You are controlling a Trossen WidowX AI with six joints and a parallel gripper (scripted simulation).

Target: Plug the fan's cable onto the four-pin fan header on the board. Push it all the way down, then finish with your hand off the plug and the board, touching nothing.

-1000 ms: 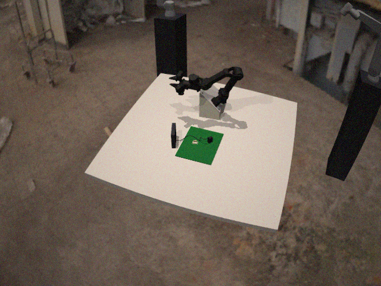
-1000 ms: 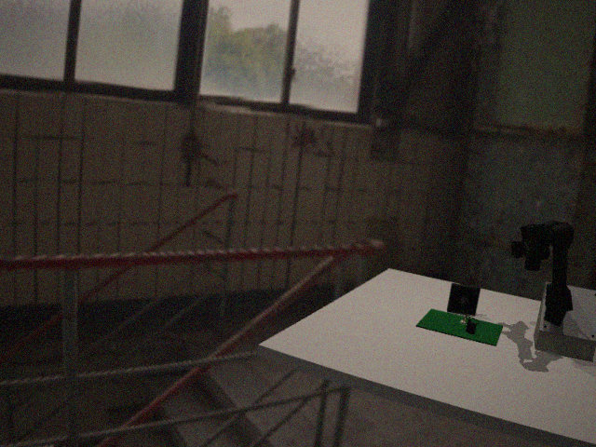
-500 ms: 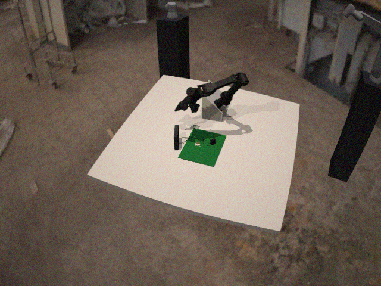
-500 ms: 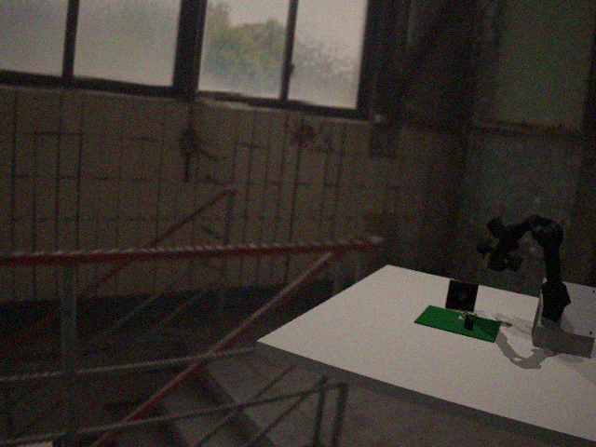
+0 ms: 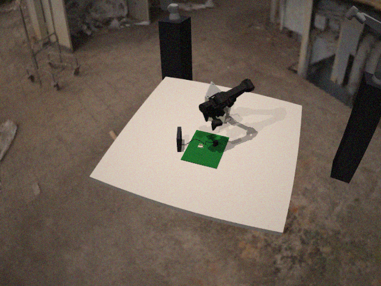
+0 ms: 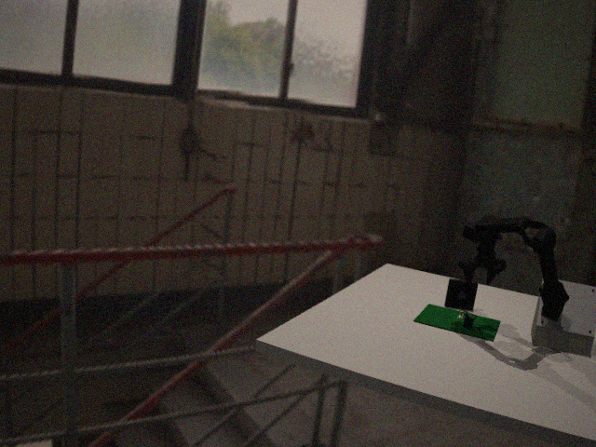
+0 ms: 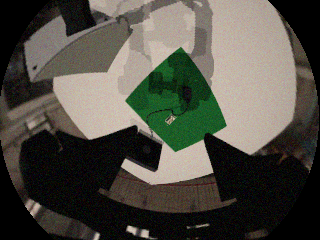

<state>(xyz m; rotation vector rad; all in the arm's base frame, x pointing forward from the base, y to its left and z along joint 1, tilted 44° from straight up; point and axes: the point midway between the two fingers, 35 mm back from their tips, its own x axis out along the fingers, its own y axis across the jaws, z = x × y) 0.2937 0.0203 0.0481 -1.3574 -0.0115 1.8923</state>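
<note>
In the top view the gripper (image 5: 215, 122) is seen above the middle of the frame, held over the far edge of the green board (image 5: 196, 158), with its jaws spread wide and nothing between them. The plug (image 5: 215, 143), a small dark block, lies on the right part of the board, and a thin cable (image 5: 192, 142) is traced from it leftward to the fan (image 5: 178, 139), which stands upright just beside the board's left edge. The pale four-pin header (image 5: 200, 146) is found near the board's centre, a little left of the plug and apart from it, so the plug is judged not yet seated. In the wrist view the board (image 7: 200, 120) sits at the centre of the frame between the two dark fingers, with the plug (image 7: 187, 96) just above the light header (image 7: 171, 119). The step in hand is judged to be the approach for grasping. It would be done well if the jaws were kept wide during descent, centred over the plug's sides, and turned so that the cable is not trapped. The board should not be touched by the fingertips, and the plug should be gripped squarely so that it can be carried upright to the header.
</note>
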